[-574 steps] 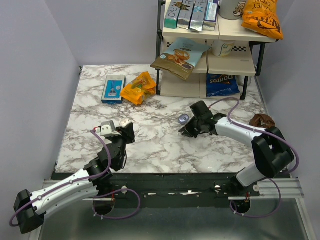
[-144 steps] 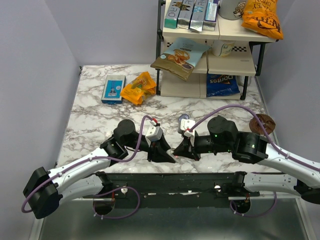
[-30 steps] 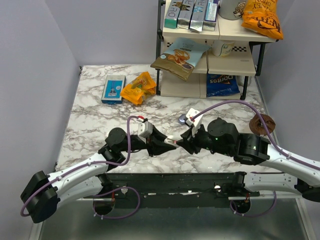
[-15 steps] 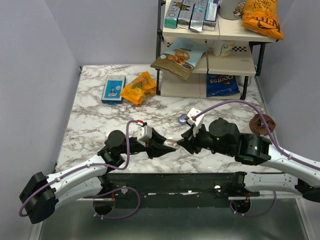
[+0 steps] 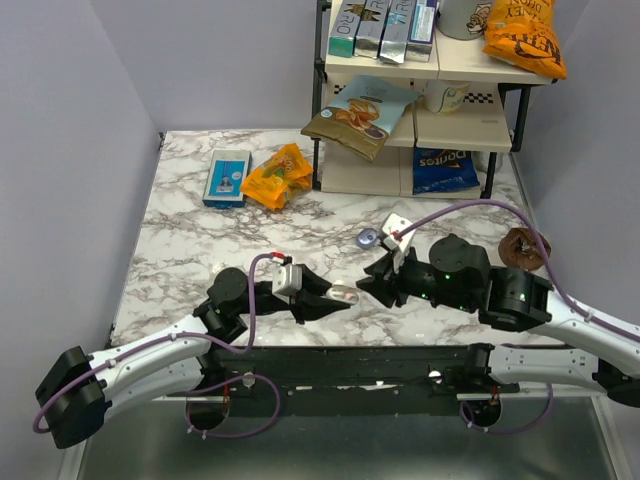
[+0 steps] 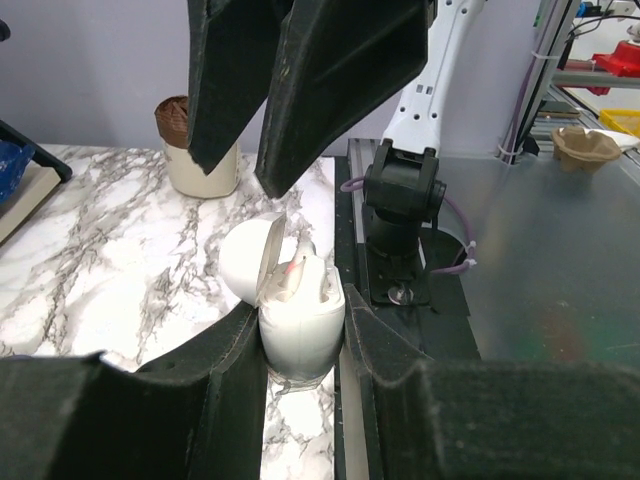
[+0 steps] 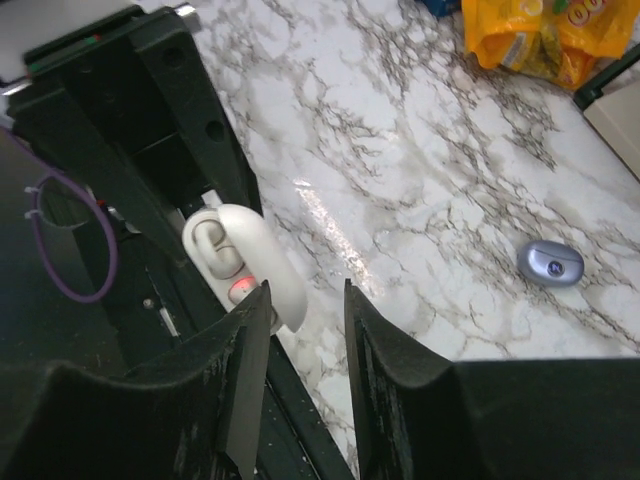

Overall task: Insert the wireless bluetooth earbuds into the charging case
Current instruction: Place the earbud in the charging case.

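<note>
Left gripper (image 5: 335, 297) is clamped on the base of the white charging case (image 6: 300, 320), holding it upright by the near edge of the table (image 5: 200, 240) with the lid flipped open; a red light glows inside, and a pale rounded shape sits in one well, possibly a bud already seated, though I cannot be sure; the right gripper (image 5: 372, 284) has its fingers partly spread with nothing between them. Compared with a second back, its tips no longer touch the mouth of the case; it is drawn off toward its own side, a clear gap showing between the two, while the case sits a little nearer the arm bases; that reads as a release just finished, not an approach. One small blue-lilac closed case, as it appears to be, lies on the marble beyond the right gripper, well apart from the white one; the empty right gripper seems free.
</note>
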### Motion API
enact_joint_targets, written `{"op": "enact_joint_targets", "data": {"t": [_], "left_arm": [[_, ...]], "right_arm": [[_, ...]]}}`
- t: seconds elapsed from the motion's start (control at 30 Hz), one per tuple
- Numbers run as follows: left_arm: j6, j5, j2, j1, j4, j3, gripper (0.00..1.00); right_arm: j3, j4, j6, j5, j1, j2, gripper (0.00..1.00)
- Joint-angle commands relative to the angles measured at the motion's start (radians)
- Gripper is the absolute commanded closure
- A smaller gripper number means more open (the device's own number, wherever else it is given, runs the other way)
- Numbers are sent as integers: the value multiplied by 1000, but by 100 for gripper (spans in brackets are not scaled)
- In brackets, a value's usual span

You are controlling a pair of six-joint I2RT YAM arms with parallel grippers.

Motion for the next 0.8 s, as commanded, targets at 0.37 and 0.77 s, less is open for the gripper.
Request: {"op": "enact_joint_targets", "data": {"t": [0.37,0.77], "left_arm": [[32,-36,6,-5,-48,45,100],[39,-8,-2,-7,-33,42,100]], "right_arm": [[26,24,-84,-354,4,4,81],[35,18,-67,-265,4,56,92]]}}
